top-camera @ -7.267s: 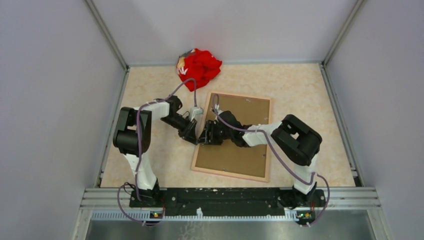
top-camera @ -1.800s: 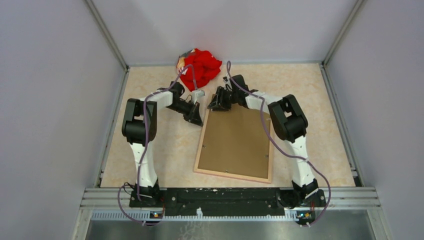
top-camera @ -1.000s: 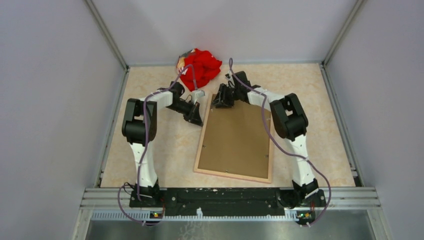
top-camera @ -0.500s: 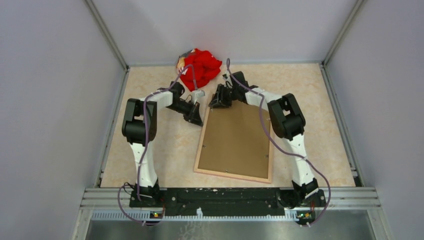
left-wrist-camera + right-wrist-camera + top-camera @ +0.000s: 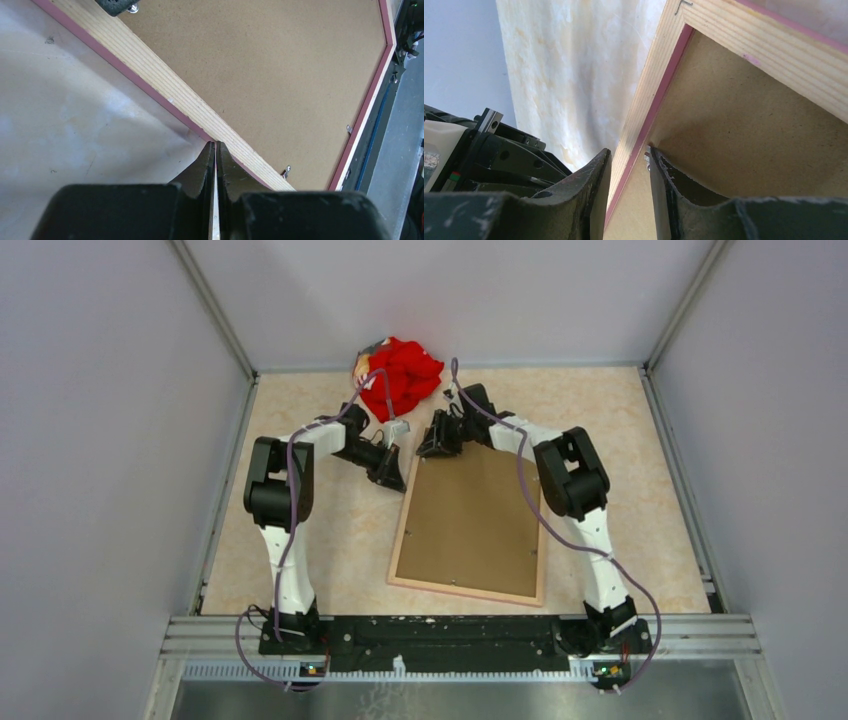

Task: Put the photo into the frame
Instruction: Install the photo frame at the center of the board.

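The frame (image 5: 401, 528) lies face down on the table, its brown hardboard backing (image 5: 470, 515) facing up. The photo is out of view. My left gripper (image 5: 396, 483) is shut and empty, its tips (image 5: 215, 144) resting against the outer side of the frame's left wooden rail (image 5: 165, 87). My right gripper (image 5: 431, 449) is at the frame's far left corner. It stands open (image 5: 630, 152), narrowly astride the left rail (image 5: 644, 95), one finger outside the rail and the other over the backing by a small metal tab.
A red cloth bundle (image 5: 397, 375) sits at the back, just beyond both grippers. Small metal tabs (image 5: 286, 172) hold the backing along the rails. Grey walls close in the table on three sides.
The right gripper has moved toward the back to the frame's far corner and its jaws have narrowed around the rail. The left arm has moved toward the back and the frame has stayed roughly in place.
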Robot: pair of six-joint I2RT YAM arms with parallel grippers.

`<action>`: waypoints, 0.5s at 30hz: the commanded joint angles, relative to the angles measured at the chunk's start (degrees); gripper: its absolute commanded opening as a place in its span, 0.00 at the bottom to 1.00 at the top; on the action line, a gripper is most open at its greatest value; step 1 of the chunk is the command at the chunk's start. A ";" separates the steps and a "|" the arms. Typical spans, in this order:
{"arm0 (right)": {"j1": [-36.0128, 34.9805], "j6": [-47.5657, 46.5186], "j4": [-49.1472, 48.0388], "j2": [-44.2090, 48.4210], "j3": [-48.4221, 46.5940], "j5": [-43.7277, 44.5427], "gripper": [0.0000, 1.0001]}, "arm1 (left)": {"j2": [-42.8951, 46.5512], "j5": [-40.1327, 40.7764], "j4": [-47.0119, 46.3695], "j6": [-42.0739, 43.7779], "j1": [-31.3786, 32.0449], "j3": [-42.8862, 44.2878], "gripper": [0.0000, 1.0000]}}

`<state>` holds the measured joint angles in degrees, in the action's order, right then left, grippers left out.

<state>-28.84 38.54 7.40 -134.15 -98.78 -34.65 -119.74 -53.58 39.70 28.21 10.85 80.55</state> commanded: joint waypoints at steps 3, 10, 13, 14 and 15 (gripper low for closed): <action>-2.11 -0.89 2.53 -2.64 -1.85 -0.76 0.34 | 1.53 0.32 1.13 1.20 1.01 -1.01 0.08; -2.18 -1.28 3.72 -3.30 -2.81 -1.54 0.34 | 1.53 0.32 1.34 1.44 1.02 -0.91 0.08; -2.19 -1.37 3.86 -3.52 -3.22 -2.37 0.34 | 1.46 0.32 1.30 1.42 1.09 -0.89 0.08; -2.19 -1.40 3.93 -3.71 -3.51 -2.92 0.33 | 1.47 0.27 1.32 1.42 1.08 -0.89 0.08; -2.19 -1.45 4.14 -4.08 -3.85 -3.49 0.33 | 1.49 0.30 1.35 1.41 1.09 -0.87 0.08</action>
<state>-29.02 38.46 8.45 -135.22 -100.44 -35.62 -119.74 -53.60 39.72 28.21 10.85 80.55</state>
